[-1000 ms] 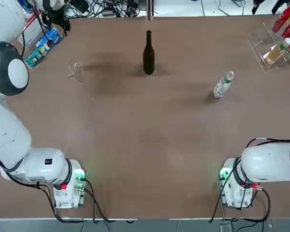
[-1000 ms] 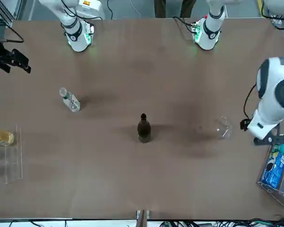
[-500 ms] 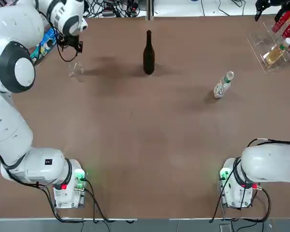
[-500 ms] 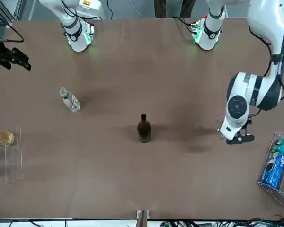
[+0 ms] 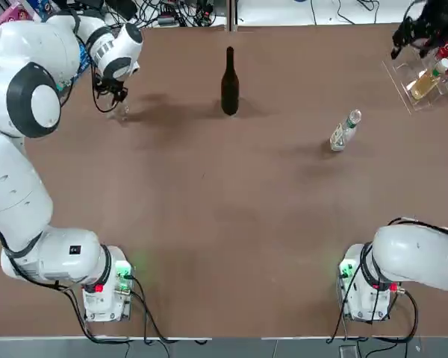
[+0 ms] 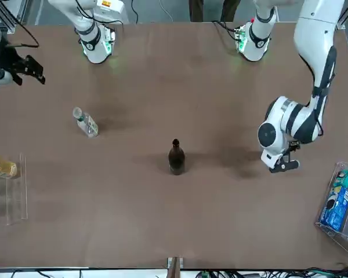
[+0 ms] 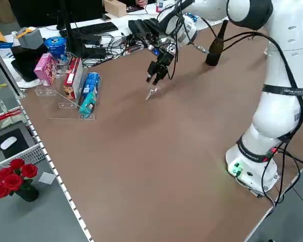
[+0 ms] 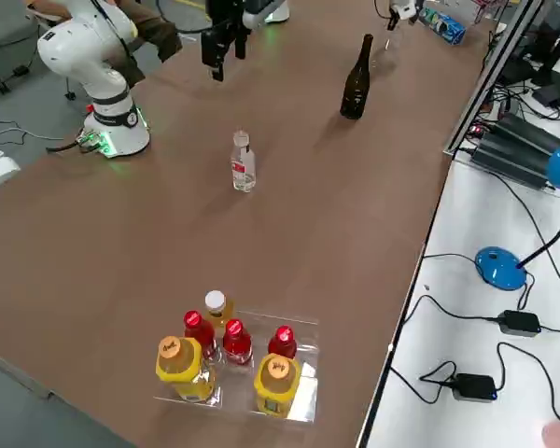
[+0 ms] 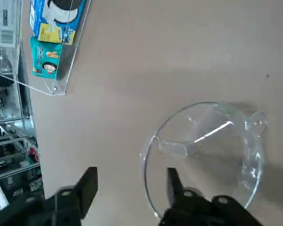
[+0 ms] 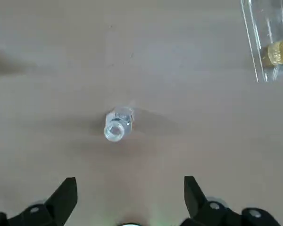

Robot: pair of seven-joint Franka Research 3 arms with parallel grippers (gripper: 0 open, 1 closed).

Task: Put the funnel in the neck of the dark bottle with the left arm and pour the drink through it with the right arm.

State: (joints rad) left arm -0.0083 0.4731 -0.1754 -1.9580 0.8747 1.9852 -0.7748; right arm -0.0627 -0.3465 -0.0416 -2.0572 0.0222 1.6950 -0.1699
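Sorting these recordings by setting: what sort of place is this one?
Most likely a robotics lab workbench. Two white arms are bolted to a brown table, with a keyboard, cables and chargers along its edges. Clear racks of snack boxes and soft drinks sit at the corners as props.

The top camera looks straight down on the table (image 5: 231, 224), with the arm bases at 6 o'clock; the front camera faces them from across. Both side cameras look down diagonally, and all four share the dark bottle (image 5: 229, 83). Each wrist camera is close above the table.

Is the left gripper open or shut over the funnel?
Open: the left gripper has its fingers spread, straddling the rim of the funnel.
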